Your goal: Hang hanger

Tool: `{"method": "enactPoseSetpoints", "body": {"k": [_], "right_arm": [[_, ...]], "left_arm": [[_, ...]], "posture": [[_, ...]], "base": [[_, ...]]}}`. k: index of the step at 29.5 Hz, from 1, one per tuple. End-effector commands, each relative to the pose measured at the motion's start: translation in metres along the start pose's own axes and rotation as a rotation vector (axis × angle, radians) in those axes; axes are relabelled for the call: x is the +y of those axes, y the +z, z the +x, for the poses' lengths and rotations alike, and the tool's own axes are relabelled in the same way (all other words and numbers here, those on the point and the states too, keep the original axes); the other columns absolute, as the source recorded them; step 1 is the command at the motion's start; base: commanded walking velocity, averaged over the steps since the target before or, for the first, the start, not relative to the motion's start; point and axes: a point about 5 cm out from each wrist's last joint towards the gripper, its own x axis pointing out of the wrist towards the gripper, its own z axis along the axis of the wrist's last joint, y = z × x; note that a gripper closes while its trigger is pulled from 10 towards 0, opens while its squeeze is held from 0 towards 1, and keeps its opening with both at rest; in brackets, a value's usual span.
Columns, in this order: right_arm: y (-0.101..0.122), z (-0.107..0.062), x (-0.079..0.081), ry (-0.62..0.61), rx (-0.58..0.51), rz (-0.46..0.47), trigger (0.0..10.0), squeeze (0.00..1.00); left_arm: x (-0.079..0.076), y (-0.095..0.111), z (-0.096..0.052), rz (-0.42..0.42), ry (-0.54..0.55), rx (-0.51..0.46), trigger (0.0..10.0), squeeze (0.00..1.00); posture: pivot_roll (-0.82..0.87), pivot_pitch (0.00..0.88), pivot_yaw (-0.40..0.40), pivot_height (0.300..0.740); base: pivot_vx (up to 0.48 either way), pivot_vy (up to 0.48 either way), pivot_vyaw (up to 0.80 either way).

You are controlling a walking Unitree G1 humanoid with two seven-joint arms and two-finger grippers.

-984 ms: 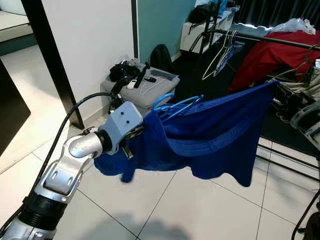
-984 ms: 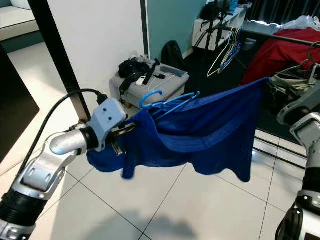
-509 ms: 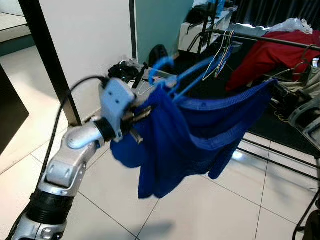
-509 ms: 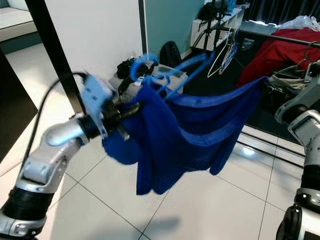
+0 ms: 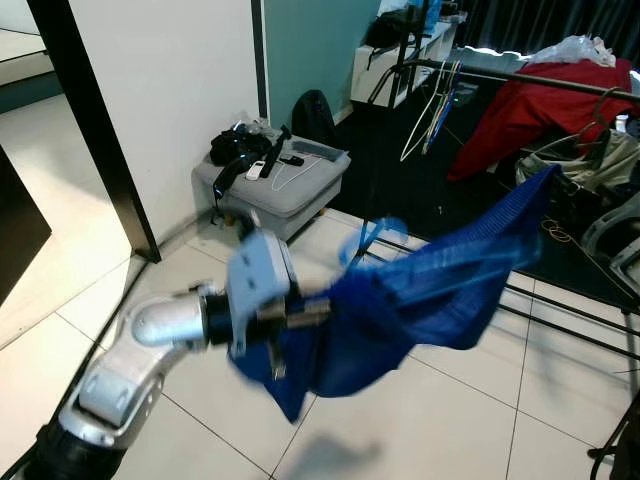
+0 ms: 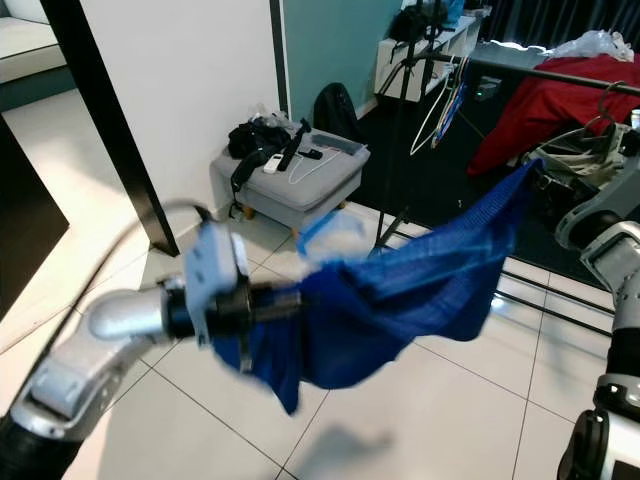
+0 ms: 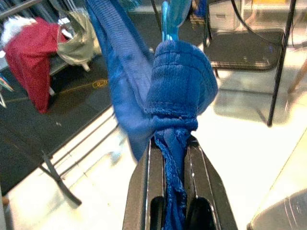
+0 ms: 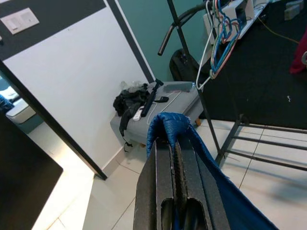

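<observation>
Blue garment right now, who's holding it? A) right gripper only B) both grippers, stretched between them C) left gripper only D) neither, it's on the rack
B: the blue garment spans between the arms, its cloth pinched in the left gripper at one end and the right gripper at the other.

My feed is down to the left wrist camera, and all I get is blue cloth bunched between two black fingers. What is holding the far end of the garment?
Observer: The right gripper, shut on a fold of the blue garment.
Operator: Is it taut between the two?
Observer: No, it sags in the middle, with a corner hanging below the left gripper.
Operator: Where's the rail?
Observer: The clothes rack is ahead to the right; a red garment lies behind it, and empty hangers hang at its left end.
</observation>
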Motion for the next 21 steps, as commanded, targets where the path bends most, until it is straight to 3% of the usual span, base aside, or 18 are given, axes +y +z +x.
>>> {"method": "enactPoseSetpoints", "body": {"k": [1, 15, 21], "right_arm": [[0.008, 0.000, 0.001, -0.005, -0.030, -0.012, 0.0, 0.00], [0.016, 0.003, 0.016, 0.059, -0.038, -0.024, 0.0, 0.00], [0.010, 0.007, 0.042, 0.171, -0.011, -0.020, 0.0, 0.00]], "left_arm": [[-0.001, -0.004, -0.002, 0.022, -0.018, 0.033, 10.0, 0.00], [0.005, -0.022, 0.002, 0.049, 0.064, 0.156, 10.0, 0.00], [0.014, -0.024, 0.005, 0.063, 0.151, 0.181, 10.0, 0.00]], "posture": [[-0.08, 0.060, -0.042, 0.740], [-0.09, 0.060, -0.043, 0.740], [-0.09, 0.060, -0.043, 0.740]], "base": [[0.000, 0.000, 0.00], [0.000, 0.000, 0.00], [0.000, 0.000, 0.00]]}}
